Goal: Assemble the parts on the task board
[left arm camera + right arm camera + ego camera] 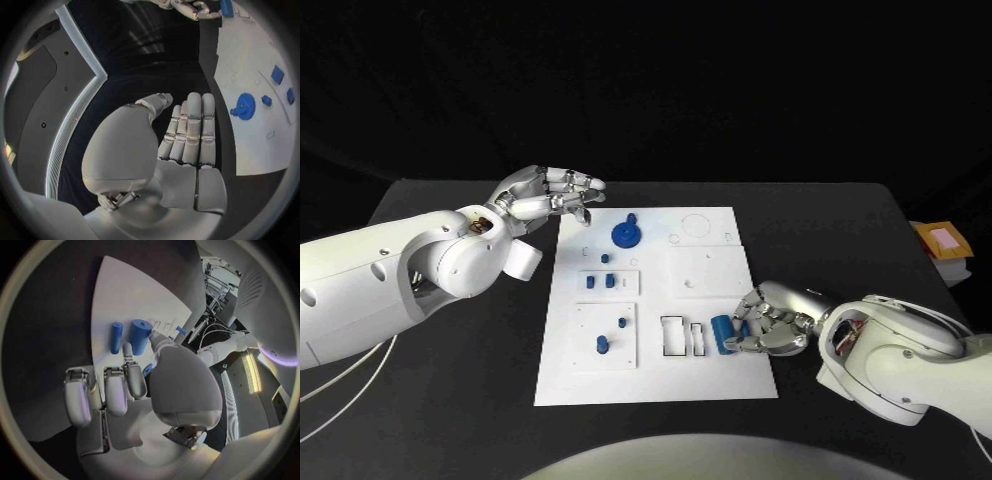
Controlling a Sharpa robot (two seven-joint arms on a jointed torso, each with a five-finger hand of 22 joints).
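Flat white rectangular task board [711, 385] lying in the middle of the black surface [444, 400], long side running away from the robot, cut into recessed square panels and slots. Seven small blue plastic parts countable on it in the head view: one round gear-like disc [627, 235] near the far left corner, one short peg [604, 259] just below it, two small blocks [599, 281] side by side in a panel, two more pegs [610, 334] in the nearer left panel, and one blue cylinder [723, 331] lying on its side at the board's right edge. Two narrow rectangular slots [675, 334] just left of that cylinder. Right silver hand [767, 325] at the right edge of the board, fingers curled around the cylinder, about to grip it. Left silver hand [548, 195] raised by the far left corner, fingers lying close together and nearly straight, holding nothing.
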